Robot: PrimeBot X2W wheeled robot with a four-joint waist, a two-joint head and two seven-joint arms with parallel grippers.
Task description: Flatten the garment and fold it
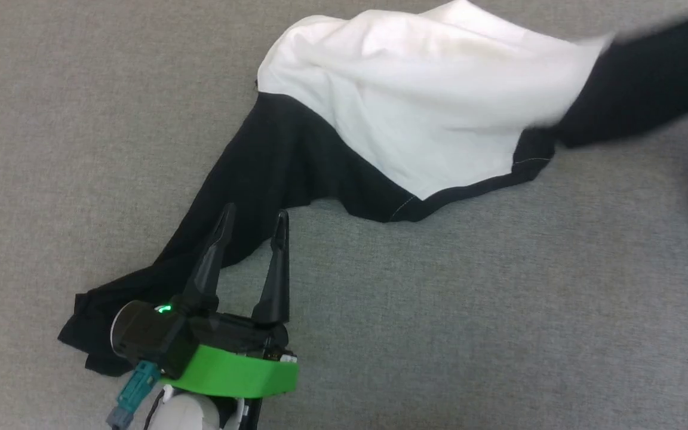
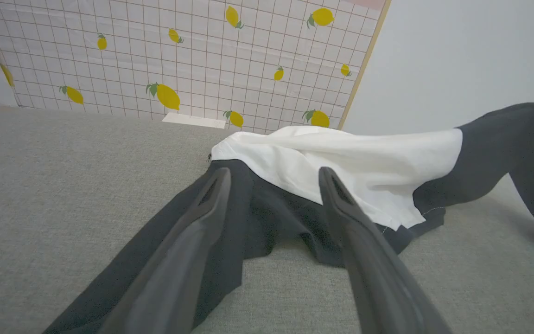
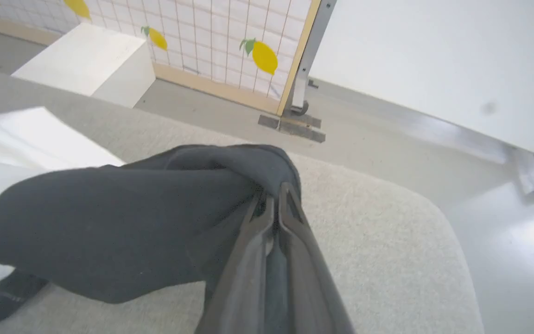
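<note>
Left gripper (image 1: 255, 210) spread wide, poised over near black sleeve (image 1: 159, 269) of garment (image 1: 427, 101), which lies rumpled on grey mat (image 1: 499, 298). Beyond the white body, right gripper (image 3: 274, 197) pressed together, pinching far sleeve (image 3: 123, 222), raised off mat. Cloth looks light, limp, likely to bunch; sleeve ends and hem corners are best holds.

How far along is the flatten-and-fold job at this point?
Done: nothing yet; the garment lies bunched and wrinkled. In hand: the right end effector is shut on its black end, raised; the left end effector hovers open over the other black end. Left: spreading flat, then every fold.
</note>
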